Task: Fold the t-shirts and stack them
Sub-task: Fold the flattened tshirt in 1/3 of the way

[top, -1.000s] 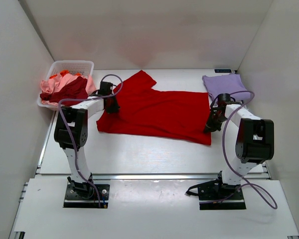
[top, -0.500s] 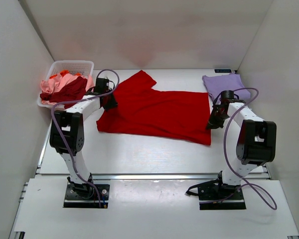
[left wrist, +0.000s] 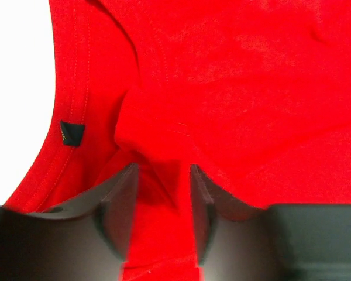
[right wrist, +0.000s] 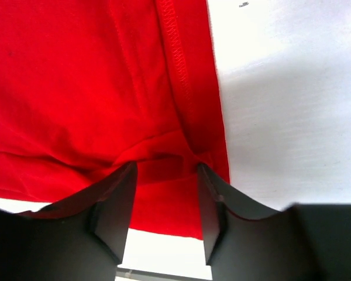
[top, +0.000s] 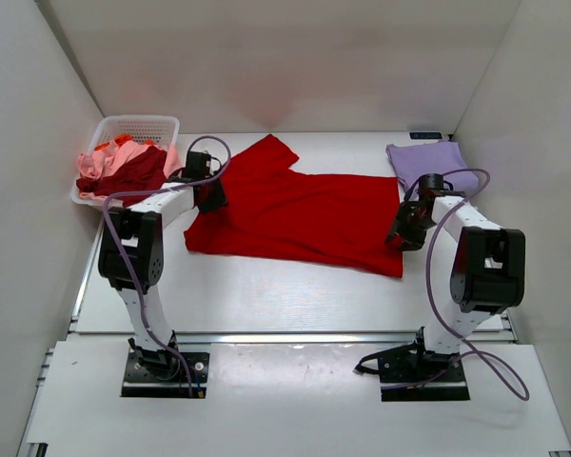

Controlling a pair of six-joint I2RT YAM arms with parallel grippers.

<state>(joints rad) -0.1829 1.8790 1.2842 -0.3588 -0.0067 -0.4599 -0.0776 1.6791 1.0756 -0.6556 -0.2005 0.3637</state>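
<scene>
Overhead, the red t-shirt [top: 305,214] lies flat, long axis 9 to 3 o'clock, left gripper [top: 210,197] at its 9 end, right gripper [top: 401,235] at its 3 hem; since half a second ago both have barely shifted. Left wrist: the fingers [left wrist: 120,196] stand open around a red ridge. Right wrist: likewise open, beside the hem.

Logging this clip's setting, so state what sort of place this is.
Probably a robot lab test cell, not a home: plain white walls box in a table, left arm and right arm are bolted at its near edge, and a red t-shirt lies spread beside a basket.
</scene>
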